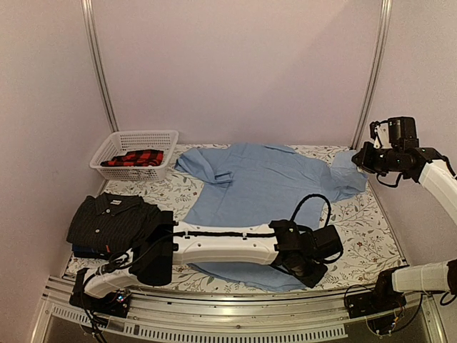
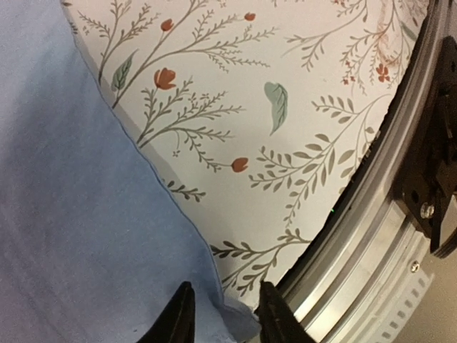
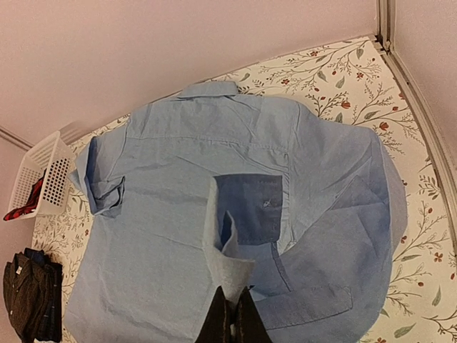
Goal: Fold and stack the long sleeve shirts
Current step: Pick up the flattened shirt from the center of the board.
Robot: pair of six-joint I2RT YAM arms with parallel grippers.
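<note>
Pale walls stand around a bench [image 1: 371, 236] with a flowery cover. At the far left sits a white basket [image 1: 136, 133] with a red checked cloth [image 1: 136, 158] inside. Near it, closer to the arms, lies the black striped shirt [image 1: 107, 218], folded, on top of the dark navy shirt [image 3: 50, 314]. In the middle the light blue shirt [image 1: 264, 186] lies spread out flat. The left tool [image 2: 225, 314] is low at the shirt's near corner, by the metal edge. Its fingers stand apart with the corner between them. On the right, the right tool [image 3: 230, 314] is up high, clenched on the blue shirt's sleeve [image 3: 218, 236], which is lifted off the bench.
</note>
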